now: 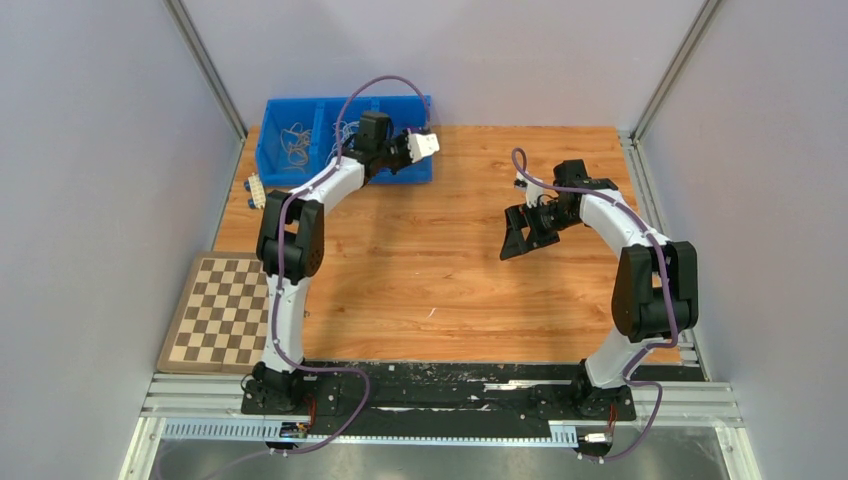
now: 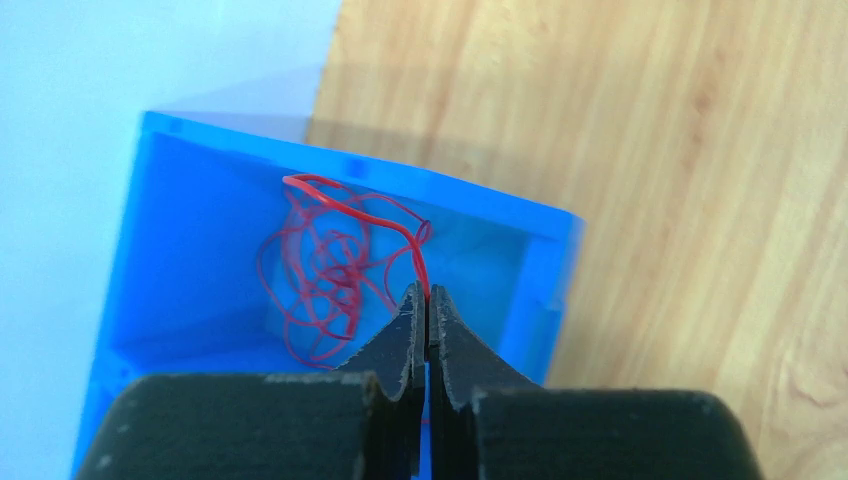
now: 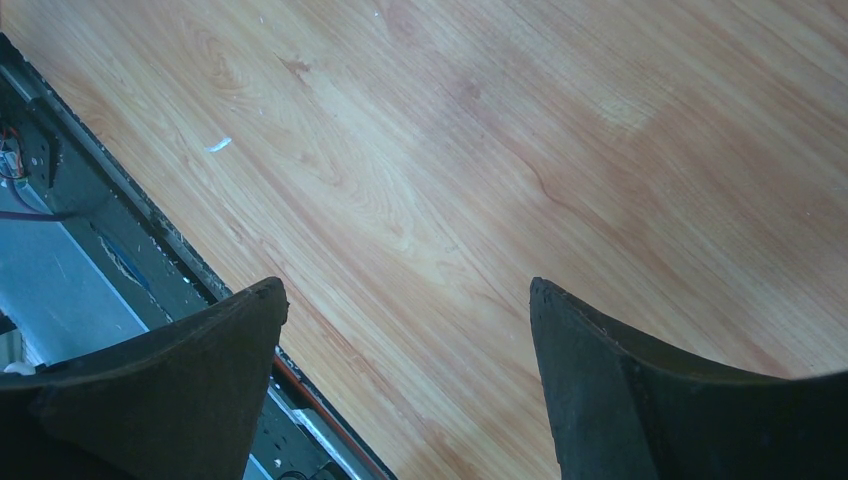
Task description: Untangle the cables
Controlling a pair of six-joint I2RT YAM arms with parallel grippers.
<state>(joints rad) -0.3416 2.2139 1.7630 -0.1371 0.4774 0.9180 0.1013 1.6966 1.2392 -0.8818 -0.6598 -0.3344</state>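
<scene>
- The left jaws are shut tip to tip. A strand of the red cable (image 2: pixel 335 265) runs straight into the seam between the tips and looks pinched there.
- From that strand the red cable spreads out behind the tips as a loose tangle of loops and curls. It lies inside a compartment of the blue bin (image 2: pixel 455 192).
- In the left wrist view that compartment sits at a corner of the bin, with the wooden table (image 2: pixel 650 200) just beyond its wall.
- From above, the left arm (image 1: pixel 300 215) reaches over the right part of the bin (image 1: pixel 290 178) and hides the red tangle.
- More pale cables (image 1: pixel 295 145) lie curled in the bin's left compartment, and a few thin loops show in the one next to it.
- The bin stands at the far left corner of the table (image 1: pixel 450 290).
- The right jaws stand wide apart with nothing between them, hanging over bare wood well apart from the bin.
- A small white fleck (image 3: pixel 218 145) lies on the wood near the table's front edge.
- A checkerboard (image 1: pixel 222 312) rests at the left side of the table, near the left arm's base.
</scene>
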